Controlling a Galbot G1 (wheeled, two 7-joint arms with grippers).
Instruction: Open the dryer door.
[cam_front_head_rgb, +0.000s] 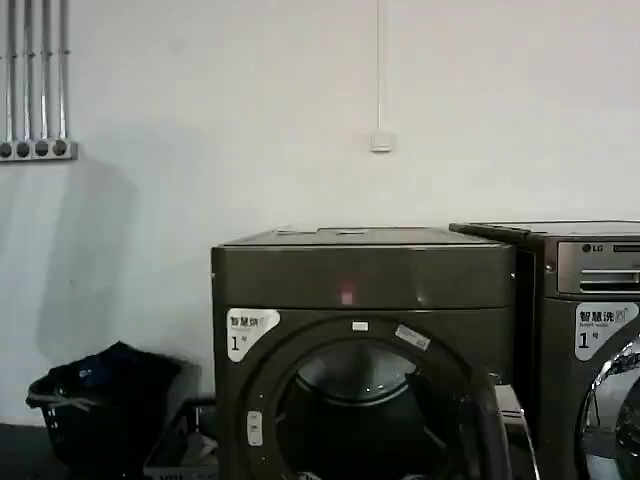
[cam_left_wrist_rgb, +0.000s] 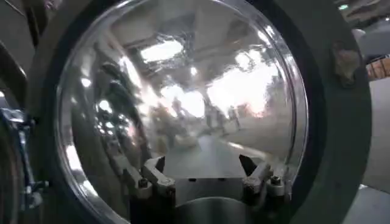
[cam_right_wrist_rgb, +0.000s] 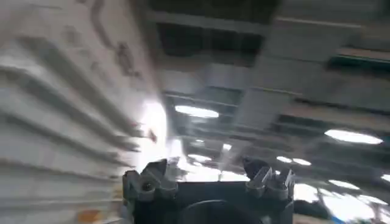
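1. My left pincer (cam_left_wrist_rgb: 204, 173) stands with its fingers spread wide and nothing between them, facing the inner side of the dryer door (cam_left_wrist_rgb: 183, 91), whose domed glass sits just ahead.
2. My right pincer (cam_right_wrist_rgb: 207, 179) is also spread and empty, pointing up toward ceiling lights, idle.
3. From my head, the dryer (cam_front_head_rgb: 365, 270) stands straight ahead with its drum mouth showing; the door appears swung out to my right, edge-on.
4. I judge the door heavy, rigid, hinged; the glass is slick, so the grey rim (cam_left_wrist_rgb: 332, 122) is where I would push or hold.
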